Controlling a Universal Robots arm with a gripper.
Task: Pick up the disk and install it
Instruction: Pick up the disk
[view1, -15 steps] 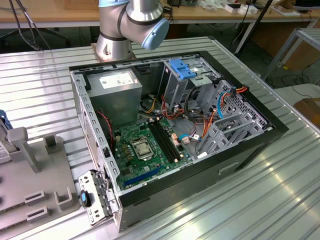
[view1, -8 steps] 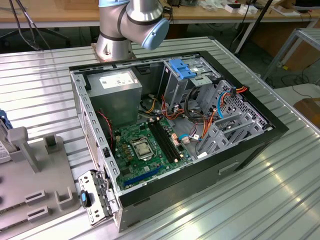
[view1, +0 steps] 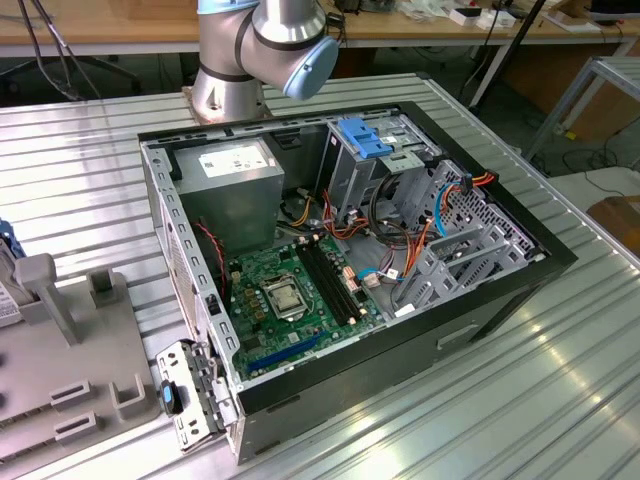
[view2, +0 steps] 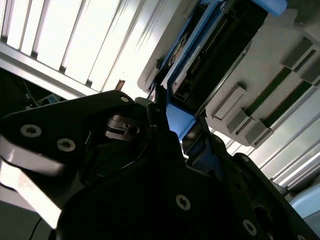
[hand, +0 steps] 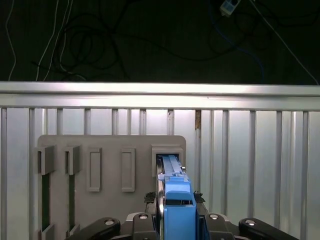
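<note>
Claw (hand: 178, 207) low at the grey rack (hand: 110, 150), tight around the blue edge of the upright disk (hand: 171, 166).

Disk (hand: 177, 200) on edge between fingers (view2: 156, 131), one finger against each side. Disk's far end in end slot of holder (hand: 110, 145), just beyond fingers. Other slots (hand: 127, 169) in row off to one side of fingers. Holder flat on table (hand: 250, 165). Open computer case (view1: 480, 300) on same table, well apart from fingers, toward exterior view's right of holder.
</note>
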